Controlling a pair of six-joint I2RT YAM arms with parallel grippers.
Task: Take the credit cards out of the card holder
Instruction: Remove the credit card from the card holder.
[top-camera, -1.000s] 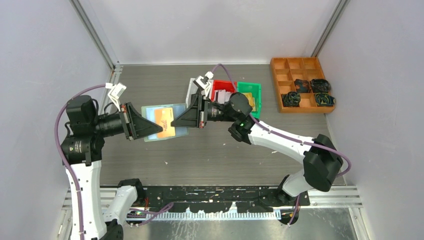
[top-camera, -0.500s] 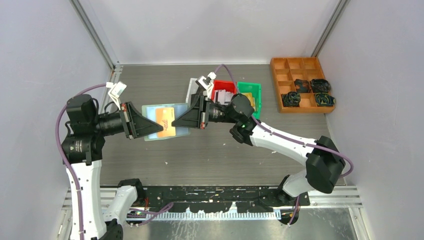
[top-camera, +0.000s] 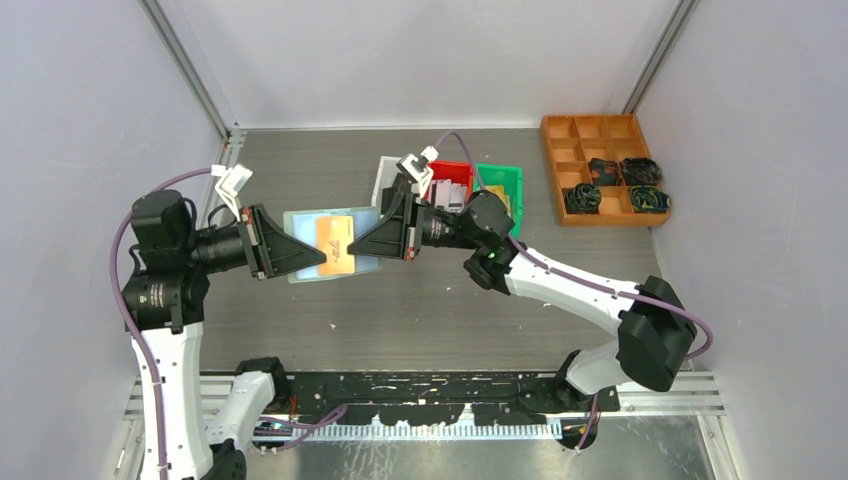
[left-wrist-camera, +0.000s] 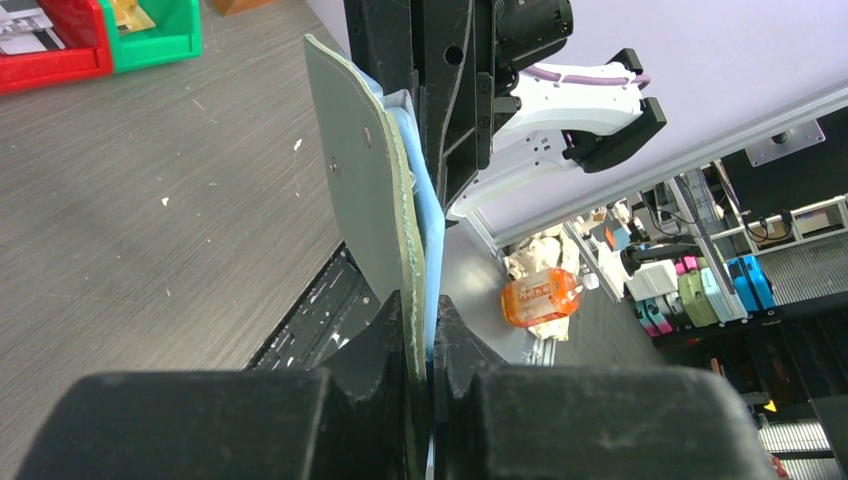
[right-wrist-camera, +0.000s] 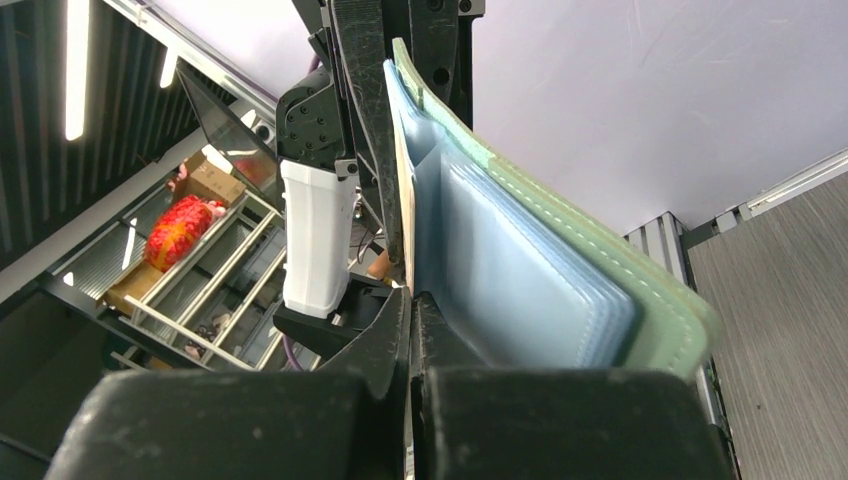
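Observation:
The mint-green card holder (top-camera: 299, 223) hangs open above the table, its clear pockets facing up. My left gripper (top-camera: 321, 258) is shut on its near edge; in the left wrist view the holder (left-wrist-camera: 362, 190) stands edge-on between the jaws of this gripper (left-wrist-camera: 428, 322). A gold credit card (top-camera: 335, 233) sticks partly out of a pocket toward the right. My right gripper (top-camera: 348, 246) is shut on that card's edge. In the right wrist view the thin card (right-wrist-camera: 404, 215) runs into the closed right gripper (right-wrist-camera: 411, 300), beside the holder (right-wrist-camera: 610, 275). Other credit cards are hidden.
Behind the right arm stand a white bin (top-camera: 385, 178), a red bin (top-camera: 452, 180) and a green bin (top-camera: 502, 187) with items inside. A brown compartment tray (top-camera: 590, 130) with black coiled cables sits at the back right. Grey walls close both sides.
The right gripper has shifted slightly right with the gold card, drawing it a little further out of the holder. The left jaws have tightened on the holder.

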